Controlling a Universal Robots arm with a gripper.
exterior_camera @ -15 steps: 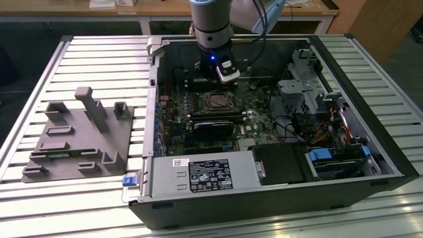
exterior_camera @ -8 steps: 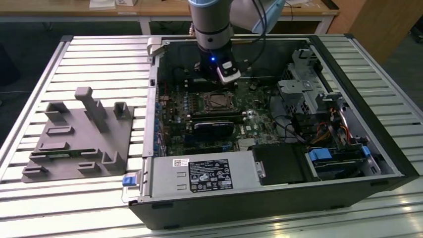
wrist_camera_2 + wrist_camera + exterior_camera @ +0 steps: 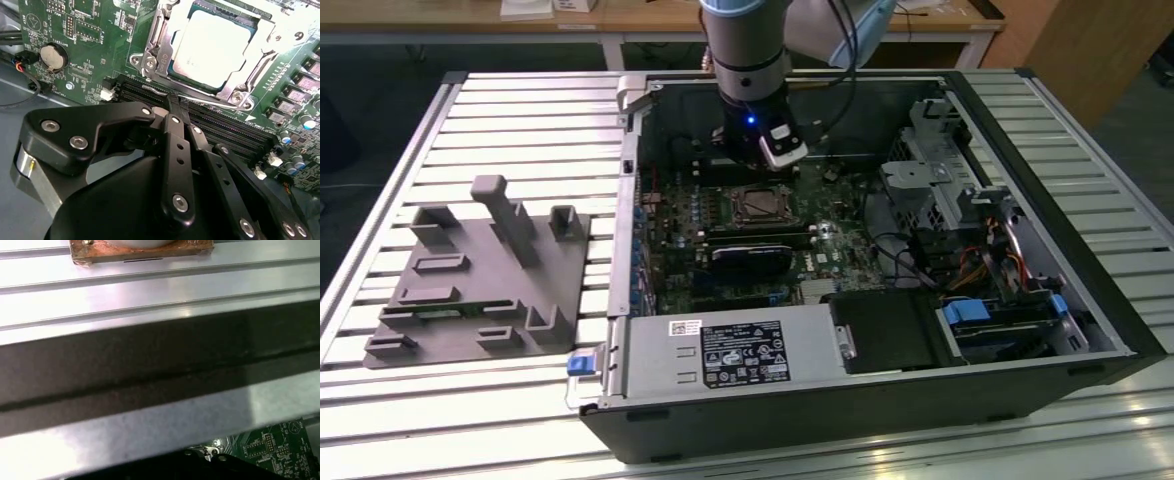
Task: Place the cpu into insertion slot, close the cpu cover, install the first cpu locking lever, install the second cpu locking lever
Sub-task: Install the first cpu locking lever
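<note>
Right now I am seeing the cpu [image 3: 210, 47] sitting in the slot [image 3: 150, 37] on the green board [image 3: 85, 30], its pale silver face showing through the cut-out of the cover [image 3: 235, 90], which is lying flat over it. So the chip is looking placed and the cover down, as far as I can judge. A thin wire lever [image 3: 200, 98] is running along the socket edge nearest the tool [image 3: 172, 102], its long axis lying across the tool's reach, parallel to the black memory slots [image 3: 225, 127]. The tool's fingers are drawn together to a narrow tip with nothing between them, and that tip is hovering just beside the lever, over the memory slots.

From the exterior view the arm [image 3: 747, 60] is reaching down into the open case [image 3: 1014, 260], the tool hanging close over the socket. Room is tight: case walls and a drive cage [image 3: 927, 170] are crowding in, while the bench [image 3: 520, 110] lies beyond.
</note>
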